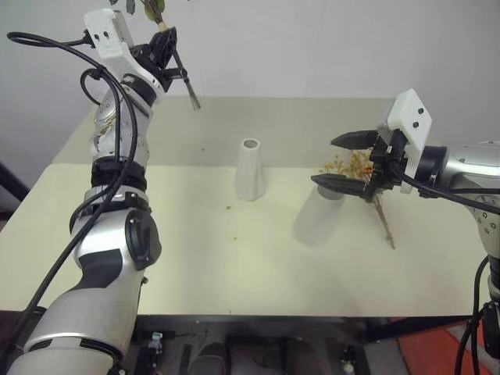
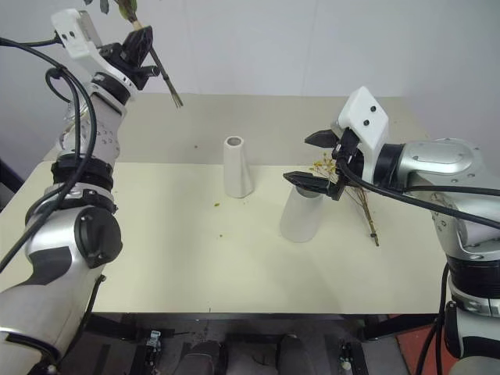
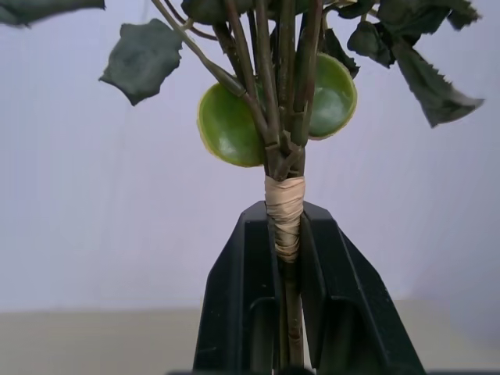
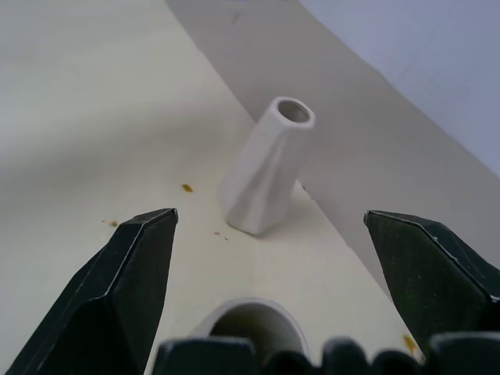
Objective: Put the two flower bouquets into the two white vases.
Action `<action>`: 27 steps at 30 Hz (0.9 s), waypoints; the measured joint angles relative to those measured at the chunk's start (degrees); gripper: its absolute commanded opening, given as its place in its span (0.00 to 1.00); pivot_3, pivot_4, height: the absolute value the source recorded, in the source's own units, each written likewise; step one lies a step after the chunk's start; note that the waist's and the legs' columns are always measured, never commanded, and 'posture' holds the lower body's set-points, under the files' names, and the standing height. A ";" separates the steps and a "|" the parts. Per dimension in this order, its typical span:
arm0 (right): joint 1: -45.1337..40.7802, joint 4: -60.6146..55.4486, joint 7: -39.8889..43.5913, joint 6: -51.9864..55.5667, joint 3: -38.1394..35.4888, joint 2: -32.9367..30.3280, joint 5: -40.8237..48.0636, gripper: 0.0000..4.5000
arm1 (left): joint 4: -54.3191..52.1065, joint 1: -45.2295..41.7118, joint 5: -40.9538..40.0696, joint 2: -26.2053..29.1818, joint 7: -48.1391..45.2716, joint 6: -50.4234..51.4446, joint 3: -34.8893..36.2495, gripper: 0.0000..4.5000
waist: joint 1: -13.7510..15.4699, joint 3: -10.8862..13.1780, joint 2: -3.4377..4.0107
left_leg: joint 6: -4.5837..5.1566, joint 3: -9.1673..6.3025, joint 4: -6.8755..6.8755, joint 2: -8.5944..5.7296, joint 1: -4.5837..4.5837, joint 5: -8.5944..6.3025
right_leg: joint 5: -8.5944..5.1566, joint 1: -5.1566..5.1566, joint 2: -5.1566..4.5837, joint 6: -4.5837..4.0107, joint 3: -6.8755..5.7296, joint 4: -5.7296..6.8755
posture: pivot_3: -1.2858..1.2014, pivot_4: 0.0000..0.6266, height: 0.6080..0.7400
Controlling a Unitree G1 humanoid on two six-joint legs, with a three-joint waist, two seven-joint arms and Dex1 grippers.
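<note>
Gripping the rose bouquet by its taped stem binding, the left claw is clenched on it high in the upper left of the frame, well above the counter, with the cut stem ends slanting down and to the right and the leaves running off the top edge. The slim vase stands upright at the centre of the counter, its narrow mouth empty, and the stouter vase stands just right of it, also empty. The right claw hangs released, fingers spread wide, directly over the stouter vase's broad mouth, and the yellow-blossom bouquet lies flat on the counter just behind and to the right of that vase. The step in hand looks like carrying the roses to a vase. To do it well, the left wrist should first bring the stems to hang straight down, then line their tips up over the chosen mouth before lowering; the bound bundle looks thin, but the broad vase is probably the safer fit, and the right claw would need to clear away from above it first. Lowering slowly matters, since a stem catching the rim could tip either light, tapered vase. Release only once the binding sits inside the mouth.
</note>
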 measured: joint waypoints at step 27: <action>8.56 -14.11 -14.18 10.59 -7.58 1.86 6.97 1.00 | 13.51 -3.12 -0.10 -5.50 -21.00 -1.67 3.91 0.03 | -0.09 0.00 -0.01 | 0.02 -0.03 0.10 0.09 0.05 0.01 | 0.04 0.04 0.13 0.09 0.03 0.08 | 0.52 0.24 1.00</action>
